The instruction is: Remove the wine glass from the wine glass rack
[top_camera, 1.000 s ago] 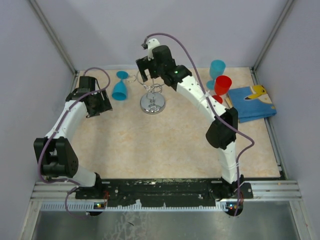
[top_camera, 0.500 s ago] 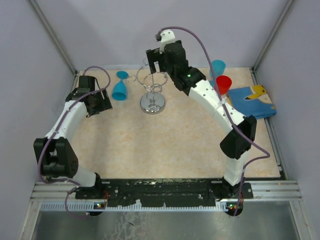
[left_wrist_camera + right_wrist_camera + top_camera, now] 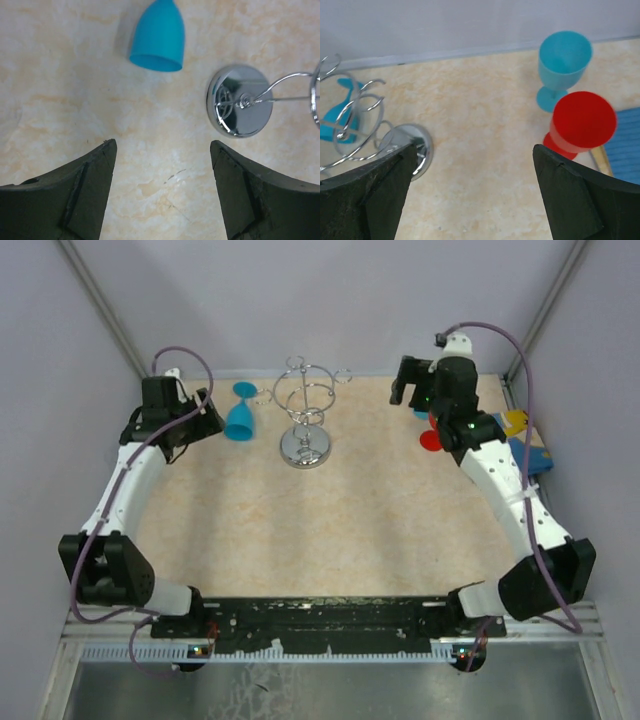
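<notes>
The wine glass rack (image 3: 305,420) is a shiny wire stand at the back middle of the table, and no glass hangs on its looped arms. Its chrome base (image 3: 240,107) shows in the left wrist view, and its loops (image 3: 355,115) in the right wrist view. A blue wine glass (image 3: 238,420) lies on its side just left of the rack, also visible (image 3: 157,35) ahead of my left gripper (image 3: 162,145). That gripper (image 3: 205,418) is open and empty, left of the glass. My right gripper (image 3: 408,390), open and empty (image 3: 474,147), hovers at the back right.
A red wine glass (image 3: 582,122) and a second blue wine glass (image 3: 564,57) stand upright at the back right, just below my right gripper. A blue cloth (image 3: 530,445) lies by the right wall. Grey walls enclose the table on three sides.
My right arm has swung from above the rack to the back right corner. The left gripper has shifted toward the back and opened wider.
</notes>
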